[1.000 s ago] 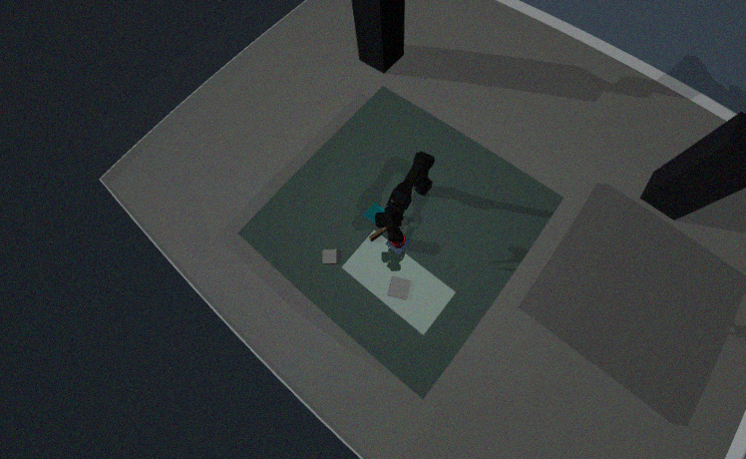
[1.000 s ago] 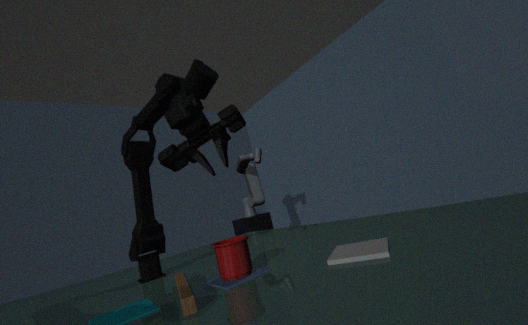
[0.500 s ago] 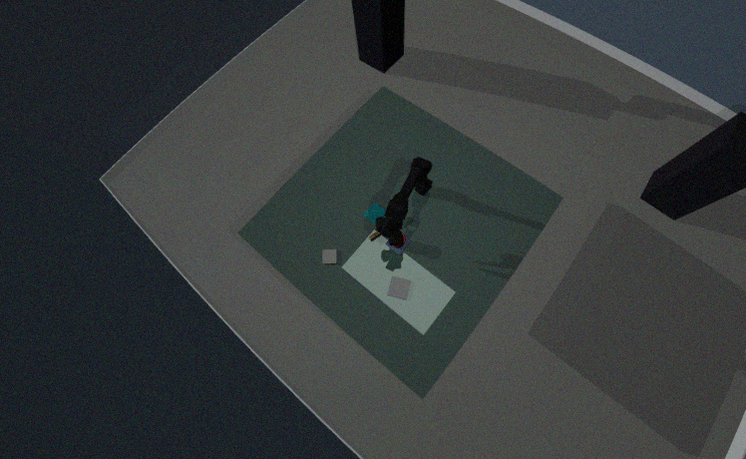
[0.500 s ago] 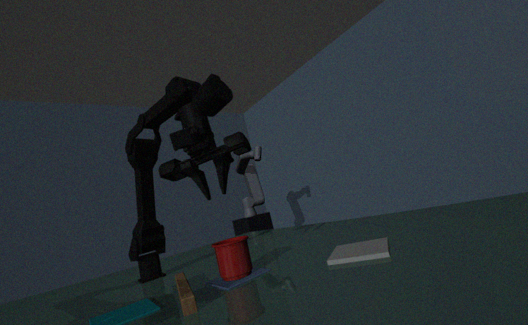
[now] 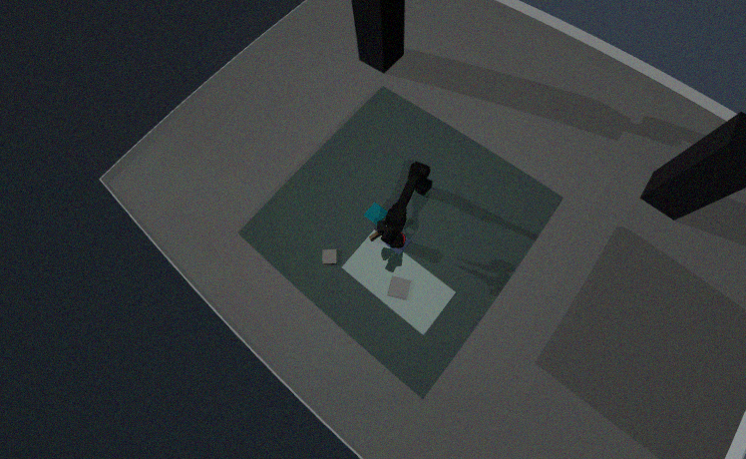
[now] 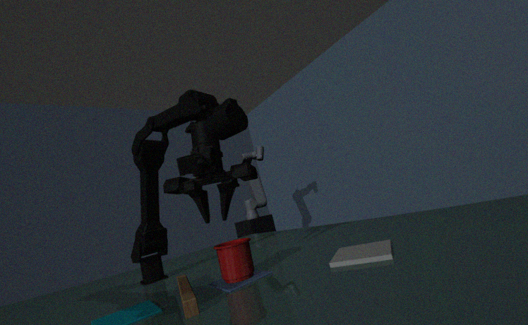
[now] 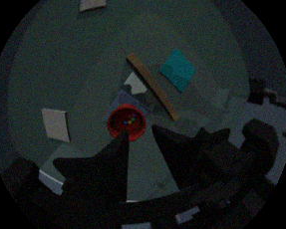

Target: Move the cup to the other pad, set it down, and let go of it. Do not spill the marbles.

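Observation:
The red cup (image 5: pixel 403 237) (image 6: pixel 235 261) (image 7: pixel 127 126) stands upright on the blue pad (image 6: pixel 262 275) (image 7: pixel 121 97). Several small coloured marbles (image 7: pixel 130 120) lie inside it in the wrist view. The other pad, cyan (image 5: pixel 374 212) (image 6: pixel 129 314) (image 7: pixel 177 70), lies flat with nothing on it. My gripper (image 6: pixel 216 221) (image 7: pixel 140 129) is part-way open and empty, pointing down. Its fingertips are above the cup's rim and apart from it in the exterior view. The arm hides most of the cup in the top view.
A wooden bar (image 5: pixel 374 235) (image 6: pixel 188 297) (image 7: pixel 154 90) lies between the cup and the cyan pad. A pale flat block (image 5: pixel 399 287) (image 6: pixel 361 253) lies to the cup's right in the exterior view. A smaller pale block (image 5: pixel 329 256) lies farther left in the top view.

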`<state>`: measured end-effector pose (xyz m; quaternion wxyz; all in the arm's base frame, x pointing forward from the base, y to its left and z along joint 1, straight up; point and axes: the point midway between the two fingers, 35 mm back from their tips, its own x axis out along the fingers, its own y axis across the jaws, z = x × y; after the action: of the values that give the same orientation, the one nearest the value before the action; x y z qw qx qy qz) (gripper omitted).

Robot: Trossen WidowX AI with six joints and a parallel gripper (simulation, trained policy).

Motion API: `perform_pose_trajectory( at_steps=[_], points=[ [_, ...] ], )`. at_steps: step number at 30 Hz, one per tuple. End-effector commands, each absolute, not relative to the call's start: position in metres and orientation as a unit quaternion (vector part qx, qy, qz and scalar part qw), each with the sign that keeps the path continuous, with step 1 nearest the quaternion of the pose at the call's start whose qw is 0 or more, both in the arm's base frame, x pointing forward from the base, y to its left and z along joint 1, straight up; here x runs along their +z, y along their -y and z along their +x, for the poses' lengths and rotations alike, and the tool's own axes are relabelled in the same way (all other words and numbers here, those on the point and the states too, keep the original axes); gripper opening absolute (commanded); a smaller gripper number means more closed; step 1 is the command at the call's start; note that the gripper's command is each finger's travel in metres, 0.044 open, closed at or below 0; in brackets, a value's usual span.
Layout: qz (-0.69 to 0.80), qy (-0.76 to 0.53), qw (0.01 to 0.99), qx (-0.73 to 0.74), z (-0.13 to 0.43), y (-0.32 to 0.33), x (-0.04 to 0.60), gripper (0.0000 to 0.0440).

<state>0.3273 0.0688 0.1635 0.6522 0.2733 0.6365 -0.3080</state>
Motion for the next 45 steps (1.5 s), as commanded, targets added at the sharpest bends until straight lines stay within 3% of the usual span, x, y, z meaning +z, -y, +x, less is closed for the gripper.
perform_pose_trajectory(
  at_steps=[1, 25, 33, 45],
  points=[
    [0.265, -0.644, 0.642, -0.322, 0.325, -0.069, 0.150, 0.0164],
    [0.218, -0.677, 0.619, -0.334, 0.314, -0.068, 0.068, 0.0178],
    [0.196, -0.683, 0.629, -0.314, 0.312, -0.065, 0.055, 0.0015],
    [0.213, -0.672, 0.637, -0.314, 0.312, -0.062, 0.077, 0.0003]
  ],
)
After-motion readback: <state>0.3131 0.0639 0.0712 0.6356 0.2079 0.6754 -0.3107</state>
